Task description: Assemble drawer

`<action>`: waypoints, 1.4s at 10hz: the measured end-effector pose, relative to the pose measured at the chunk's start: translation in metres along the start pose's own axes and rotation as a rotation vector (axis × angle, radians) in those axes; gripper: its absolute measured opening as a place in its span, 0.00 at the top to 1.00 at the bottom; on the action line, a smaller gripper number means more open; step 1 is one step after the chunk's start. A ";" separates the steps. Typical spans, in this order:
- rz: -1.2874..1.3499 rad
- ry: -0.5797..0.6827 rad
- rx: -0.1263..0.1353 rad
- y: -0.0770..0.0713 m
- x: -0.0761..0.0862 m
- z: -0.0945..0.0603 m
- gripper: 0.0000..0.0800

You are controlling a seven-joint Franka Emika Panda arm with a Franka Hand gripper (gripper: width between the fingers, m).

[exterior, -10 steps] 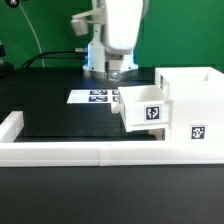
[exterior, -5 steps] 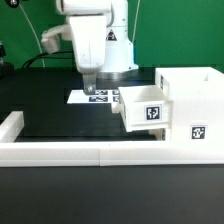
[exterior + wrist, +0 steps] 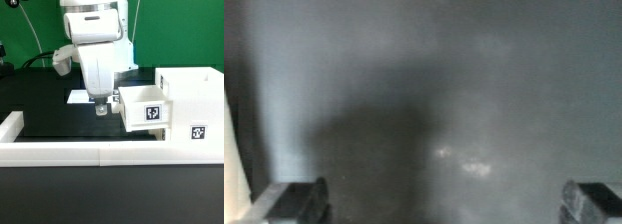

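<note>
The white box casing (image 3: 195,110) stands at the exterior view's right, with a square marker on its front. A small white tray (image 3: 145,108) with a marker sticks out of the casing's left side, partly pushed in. A second tray is partly in view, closed, below the first. My gripper (image 3: 100,108) hangs low over the black table, just left of the tray and apart from it. In the wrist view my fingertips (image 3: 295,203) stand wide apart at the frame's edges with only the dark, blurred table between them. The gripper is open and empty.
A low white border rail (image 3: 80,152) runs along the table's front and turns back at the exterior view's left (image 3: 10,125). The marker board (image 3: 82,97) lies behind my gripper, mostly hidden by it. The robot base stands at the back.
The arm has swung toward the exterior view's left, then come down and forward, ending low beside the tray. The tray and casing have not moved.
</note>
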State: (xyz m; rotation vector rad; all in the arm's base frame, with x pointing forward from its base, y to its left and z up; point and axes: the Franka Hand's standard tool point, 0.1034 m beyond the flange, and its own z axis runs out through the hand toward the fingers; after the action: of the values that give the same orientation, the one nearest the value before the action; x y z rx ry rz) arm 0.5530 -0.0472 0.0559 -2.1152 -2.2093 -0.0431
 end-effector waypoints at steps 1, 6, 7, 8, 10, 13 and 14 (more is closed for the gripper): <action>0.020 0.001 0.002 0.000 0.007 0.001 0.19; 0.056 0.012 0.013 0.001 0.045 0.004 0.19; 0.078 0.014 0.013 0.001 0.050 0.004 0.19; 0.103 0.016 0.012 0.002 0.056 0.005 0.19; 0.114 0.022 0.012 0.002 0.071 0.009 0.19; 0.131 0.011 0.020 0.004 0.071 0.006 0.19; 0.132 0.011 0.020 0.004 0.071 0.006 0.19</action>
State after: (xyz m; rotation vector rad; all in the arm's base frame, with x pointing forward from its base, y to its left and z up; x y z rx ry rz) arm 0.5537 0.0238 0.0550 -2.2386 -2.0503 -0.0247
